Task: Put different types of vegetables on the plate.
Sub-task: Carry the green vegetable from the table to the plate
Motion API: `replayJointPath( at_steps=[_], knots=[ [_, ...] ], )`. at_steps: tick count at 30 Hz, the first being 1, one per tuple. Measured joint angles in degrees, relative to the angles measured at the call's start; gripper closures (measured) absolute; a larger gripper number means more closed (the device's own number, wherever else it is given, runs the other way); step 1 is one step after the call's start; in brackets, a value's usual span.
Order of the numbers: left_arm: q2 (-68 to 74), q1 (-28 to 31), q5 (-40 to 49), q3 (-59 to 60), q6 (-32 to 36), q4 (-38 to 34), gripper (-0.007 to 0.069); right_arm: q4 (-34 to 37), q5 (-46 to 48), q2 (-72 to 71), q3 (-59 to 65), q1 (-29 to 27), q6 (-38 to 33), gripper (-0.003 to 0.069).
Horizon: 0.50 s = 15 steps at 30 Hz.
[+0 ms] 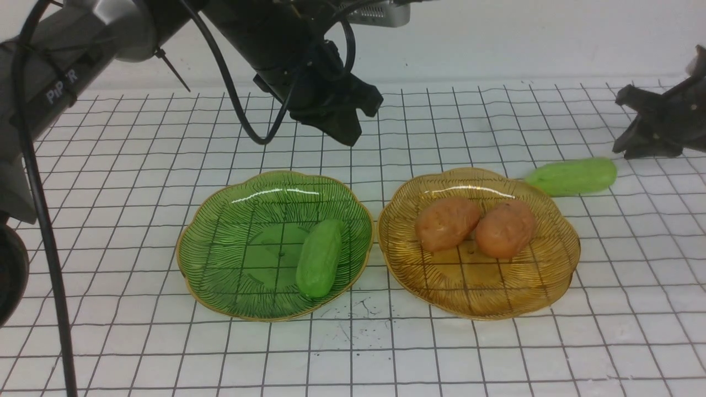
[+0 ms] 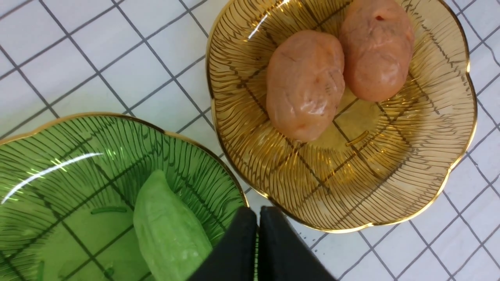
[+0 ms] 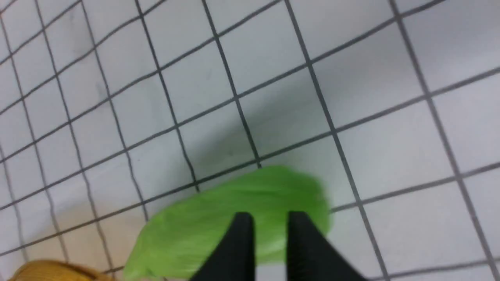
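Observation:
The green plate point(image 1: 220, 231) holds one light-green cucumber point(image 1: 319, 258), lying at its right side. Two orange-brown potatoes point(image 1: 447, 223) point(image 1: 504, 229) rest side by side in the amber plate point(image 1: 480, 298). A second cucumber point(image 1: 573, 176) lies on the table just right of the amber plate, blurred. My right gripper point(image 3: 267, 216) hovers at that cucumber's right end; its jaws stand almost together with only a narrow gap, and nothing shows pinched between them. My left gripper point(image 2: 258, 210) hangs shut and empty above the gap between the plates.
The white gridded table point(image 1: 353, 353) stretches in front of both plates. The left arm and its black cable point(image 1: 44, 220) cross the left side. The two plates nearly touch.

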Motion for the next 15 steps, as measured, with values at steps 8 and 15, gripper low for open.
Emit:
replayJointPath(
  at_steps=[8,15],
  knots=[
    [0.0,0.0,0.0,0.0,0.0,-0.2,0.0632,0.2,2.5,-8.8,0.0,0.0,-1.5,0.0671],
    [-0.6,0.0,0.0,0.0,-0.2,-0.6,0.0632,1.1,10.6,-10.2,0.0,0.0,-2.1,0.0655]
  ],
)
